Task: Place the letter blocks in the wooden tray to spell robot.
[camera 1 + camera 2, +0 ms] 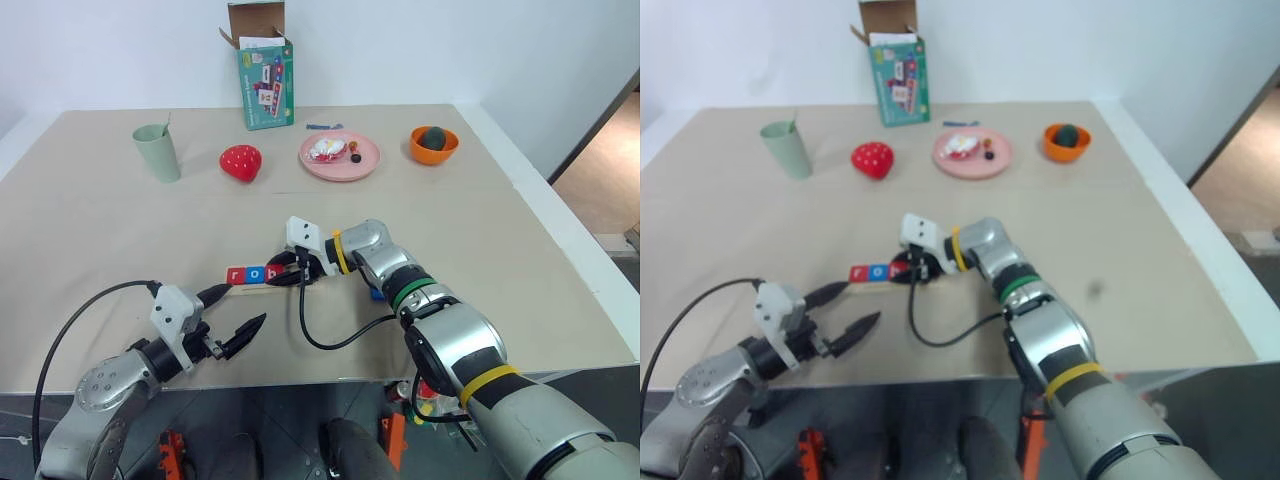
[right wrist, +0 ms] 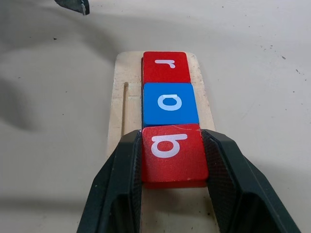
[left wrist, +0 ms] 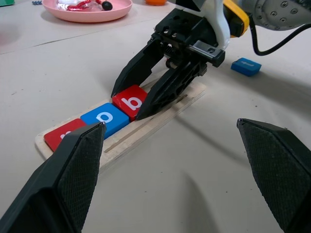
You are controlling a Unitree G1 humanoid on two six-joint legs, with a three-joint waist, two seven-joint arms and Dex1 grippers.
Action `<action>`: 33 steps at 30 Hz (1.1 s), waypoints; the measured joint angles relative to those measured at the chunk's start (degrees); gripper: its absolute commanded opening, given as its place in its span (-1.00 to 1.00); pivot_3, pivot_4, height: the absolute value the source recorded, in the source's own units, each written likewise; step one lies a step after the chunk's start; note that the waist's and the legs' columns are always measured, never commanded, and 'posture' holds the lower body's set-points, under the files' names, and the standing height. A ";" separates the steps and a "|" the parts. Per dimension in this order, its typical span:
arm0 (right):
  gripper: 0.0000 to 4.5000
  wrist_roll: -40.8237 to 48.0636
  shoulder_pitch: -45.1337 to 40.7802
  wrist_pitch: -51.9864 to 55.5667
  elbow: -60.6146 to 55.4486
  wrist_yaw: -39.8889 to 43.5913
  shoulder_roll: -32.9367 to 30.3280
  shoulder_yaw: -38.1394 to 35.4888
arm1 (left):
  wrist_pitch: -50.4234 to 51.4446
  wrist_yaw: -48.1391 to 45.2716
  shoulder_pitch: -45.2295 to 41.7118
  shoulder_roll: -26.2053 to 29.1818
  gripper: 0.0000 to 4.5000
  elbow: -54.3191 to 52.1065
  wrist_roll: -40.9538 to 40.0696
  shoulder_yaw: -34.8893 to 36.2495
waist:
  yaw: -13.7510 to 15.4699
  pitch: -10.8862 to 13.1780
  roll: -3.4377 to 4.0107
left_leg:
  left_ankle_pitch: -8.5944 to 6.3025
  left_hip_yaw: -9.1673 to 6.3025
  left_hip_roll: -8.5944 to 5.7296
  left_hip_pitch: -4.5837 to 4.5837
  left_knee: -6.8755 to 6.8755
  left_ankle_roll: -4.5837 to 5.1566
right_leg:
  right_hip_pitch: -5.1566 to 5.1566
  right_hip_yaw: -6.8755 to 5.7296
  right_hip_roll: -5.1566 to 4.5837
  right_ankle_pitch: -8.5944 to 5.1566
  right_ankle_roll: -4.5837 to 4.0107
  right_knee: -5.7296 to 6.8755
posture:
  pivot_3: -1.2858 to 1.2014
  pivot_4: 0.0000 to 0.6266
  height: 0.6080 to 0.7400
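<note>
Pinching the red b block (image 2: 172,154) in the wooden tray (image 2: 119,104) beside the blue o block (image 2: 170,104), the right gripper (image 2: 173,187) should release gently, while the left gripper (image 1: 232,317) waits spread wide.

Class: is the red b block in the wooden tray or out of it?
In: the b block lies on the tray beside the o.
</note>
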 measured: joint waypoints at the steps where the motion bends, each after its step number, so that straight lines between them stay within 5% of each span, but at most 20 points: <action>1: -0.22 0.00 0.00 0.33 0.00 0.04 0.06 -0.03 | -0.03 0.32 0.09 0.18 1.00 0.00 0.27 -0.01 | -0.01 0.00 0.00 | 0.00 0.00 0.01 0.01 0.00 0.00 | 0.00 0.00 0.01 0.00 0.00 0.01 | 0.03 -0.52 1.00; 33: -0.22 1.12 -0.52 6.22 0.01 1.80 0.58 -2.27 | 0.00 0.34 0.85 0.61 1.00 -0.24 1.32 -0.47 | -0.01 0.00 0.00 | 0.00 0.01 0.01 -0.01 0.00 0.00 | -0.02 0.00 0.01 -0.01 -0.01 0.01 | 0.03 -0.52 1.00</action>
